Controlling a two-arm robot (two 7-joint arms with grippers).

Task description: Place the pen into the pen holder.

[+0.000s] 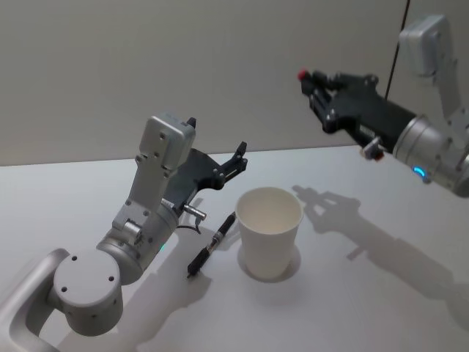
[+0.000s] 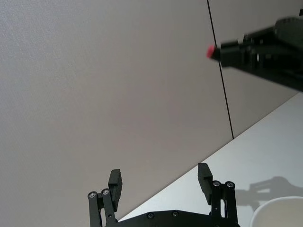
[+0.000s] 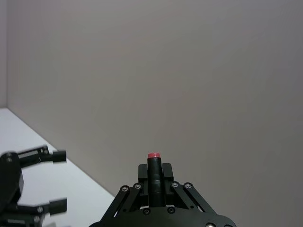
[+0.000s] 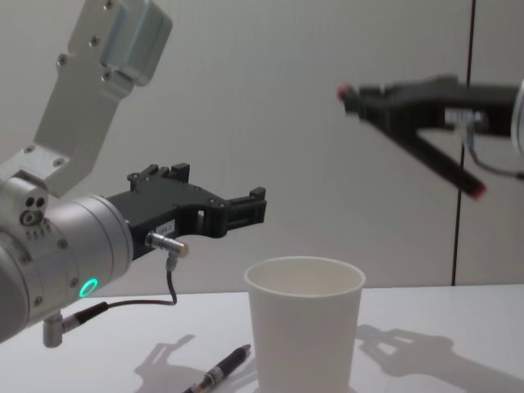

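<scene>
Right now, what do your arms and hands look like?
Silver-grey metal left arm and right arm, rounded joints. Black two-finger left hand and right hand, screwed linkage bars. A teal light ring and thin black cable at the left wrist; blue light at the right.
</scene>
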